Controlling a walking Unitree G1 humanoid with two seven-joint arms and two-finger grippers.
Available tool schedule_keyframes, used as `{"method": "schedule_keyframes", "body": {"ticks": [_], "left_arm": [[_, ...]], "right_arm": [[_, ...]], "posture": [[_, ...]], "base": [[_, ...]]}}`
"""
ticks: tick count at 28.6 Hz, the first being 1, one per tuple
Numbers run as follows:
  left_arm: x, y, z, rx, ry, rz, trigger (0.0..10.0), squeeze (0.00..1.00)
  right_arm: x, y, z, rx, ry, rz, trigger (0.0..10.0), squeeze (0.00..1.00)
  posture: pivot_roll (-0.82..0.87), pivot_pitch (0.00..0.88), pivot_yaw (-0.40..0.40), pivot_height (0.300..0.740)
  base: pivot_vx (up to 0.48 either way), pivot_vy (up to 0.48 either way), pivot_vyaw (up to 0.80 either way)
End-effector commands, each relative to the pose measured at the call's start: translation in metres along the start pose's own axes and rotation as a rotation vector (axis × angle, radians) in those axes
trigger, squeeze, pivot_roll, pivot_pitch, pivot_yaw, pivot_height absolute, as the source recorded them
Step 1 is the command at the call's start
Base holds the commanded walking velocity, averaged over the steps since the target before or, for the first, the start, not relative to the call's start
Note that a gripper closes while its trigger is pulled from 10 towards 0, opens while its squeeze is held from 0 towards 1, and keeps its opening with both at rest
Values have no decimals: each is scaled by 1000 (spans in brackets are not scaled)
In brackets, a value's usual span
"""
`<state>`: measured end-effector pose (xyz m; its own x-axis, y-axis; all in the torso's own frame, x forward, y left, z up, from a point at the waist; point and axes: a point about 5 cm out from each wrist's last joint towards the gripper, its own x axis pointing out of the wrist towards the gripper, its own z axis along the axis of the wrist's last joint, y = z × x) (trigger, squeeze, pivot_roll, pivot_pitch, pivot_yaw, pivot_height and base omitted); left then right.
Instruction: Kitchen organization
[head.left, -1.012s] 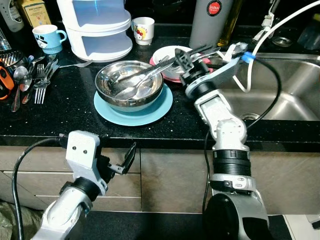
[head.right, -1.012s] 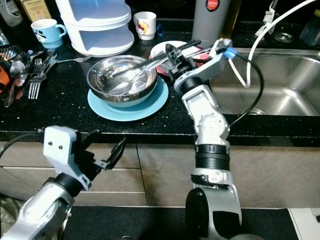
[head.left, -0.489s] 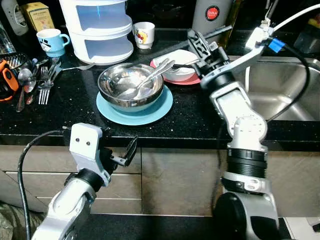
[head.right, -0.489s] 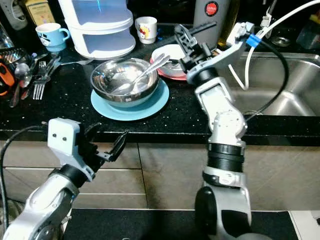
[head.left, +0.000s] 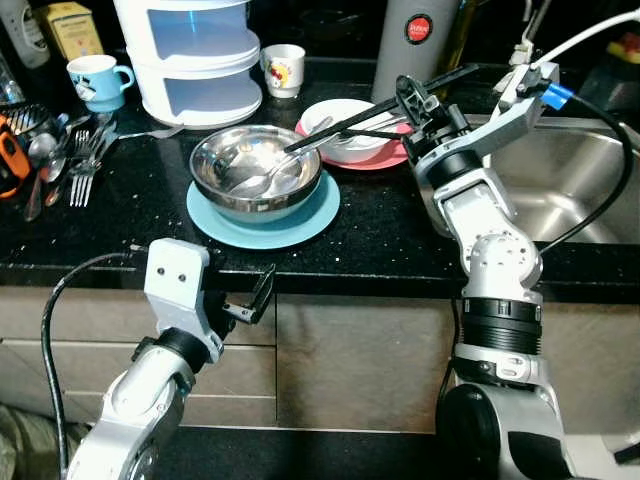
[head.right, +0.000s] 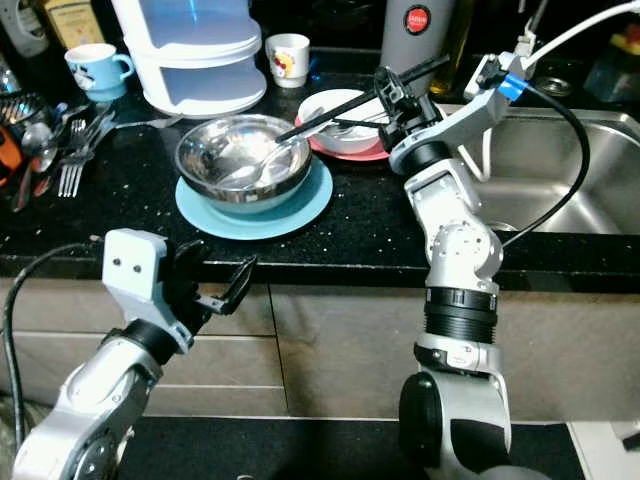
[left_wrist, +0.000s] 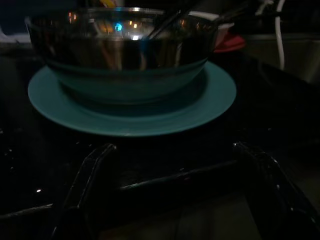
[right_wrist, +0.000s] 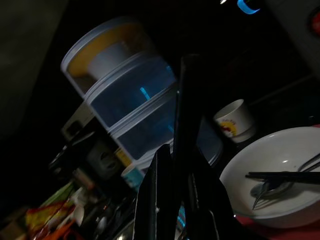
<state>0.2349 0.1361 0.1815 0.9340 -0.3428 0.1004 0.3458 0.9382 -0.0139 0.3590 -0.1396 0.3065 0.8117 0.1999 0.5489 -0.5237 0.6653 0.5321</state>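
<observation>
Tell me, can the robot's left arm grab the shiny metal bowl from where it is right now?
Probably not yet. The left gripper hangs open below the counter edge, in front of the cabinet, while the metal bowl sits up on the blue plate. It would have to rise over the edge first.

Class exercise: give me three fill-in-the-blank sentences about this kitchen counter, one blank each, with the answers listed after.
1. The steel bowl sits on a plate coloured ____.
2. The white bowl rests on a ____ plate.
3. The right gripper holds a long black utensil over the counter, beside the ____ on the robot's right.

Answers: blue; red; sink
</observation>
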Motion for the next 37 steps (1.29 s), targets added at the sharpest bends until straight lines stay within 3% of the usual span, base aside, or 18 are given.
{"method": "schedule_keyframes", "body": {"ticks": [1,6,11,14,18,22,23,24,26,31,37], "left_arm": [[1,0,-5,3,17,-2,10000,0],[2,0,-5,6,16,-5,10000,0],[2,1,-5,5,18,-3,10000,0],[2,2,-4,3,15,1,10000,0],[3,3,-4,0,11,10,10000,0],[3,4,-4,-3,9,13,10000,0],[3,3,-3,-7,5,14,10000,0],[3,3,-3,-7,5,14,10000,0],[3,3,-1,-20,-5,21,10000,0],[2,4,0,-22,-8,31,10000,0],[-5,2,1,-29,-8,54,10000,0]], "right_arm": [[-1,-3,3,-16,-31,-23,10000,0],[0,-6,7,-69,-57,-57,10000,0],[1,-9,10,-33,-77,-72,10000,0],[2,-9,13,62,-107,-78,10000,0],[2,-9,12,60,-110,-80,10000,0],[3,-7,5,-36,-77,-71,10000,0],[4,-7,-1,-109,-47,-75,10000,0],[4,-7,-1,-109,-47,-75,10000,0],[5,-4,-24,-275,44,-94,10000,0],[8,0,-41,-357,99,-87,10000,0],[13,15,-71,-532,185,-25,10000,0]], "posture": [[106,0,8,740],[110,0,10,740],[114,0,11,740],[114,0,14,740],[114,0,15,740],[112,0,16,740],[111,0,16,740],[111,0,16,740],[113,0,13,740],[121,0,3,740],[135,0,-12,740]], "base": [[0,-465,0],[0,-462,0],[0,-461,0],[0,-439,0],[0,-105,0],[0,0,0],[0,0,0],[0,0,0],[0,0,0],[0,0,0],[0,0,0]]}}
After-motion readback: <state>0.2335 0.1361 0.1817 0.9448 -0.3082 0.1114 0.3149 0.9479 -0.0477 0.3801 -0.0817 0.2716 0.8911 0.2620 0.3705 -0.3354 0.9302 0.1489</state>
